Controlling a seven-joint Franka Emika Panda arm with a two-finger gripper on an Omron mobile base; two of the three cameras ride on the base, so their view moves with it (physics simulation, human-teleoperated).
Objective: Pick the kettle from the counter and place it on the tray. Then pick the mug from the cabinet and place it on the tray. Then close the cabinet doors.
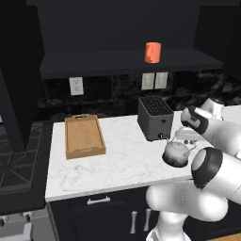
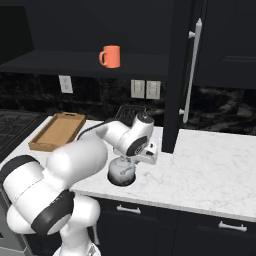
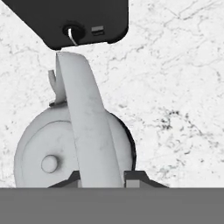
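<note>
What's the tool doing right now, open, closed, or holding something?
Tool: closed on the kettle's pale handle, with the kettle sitting on the counter.

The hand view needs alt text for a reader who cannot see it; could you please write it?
The gripper is shut on the pale handle of the grey kettle, seen from above on the white marble counter. The dark toaster sits just beyond it.
</note>
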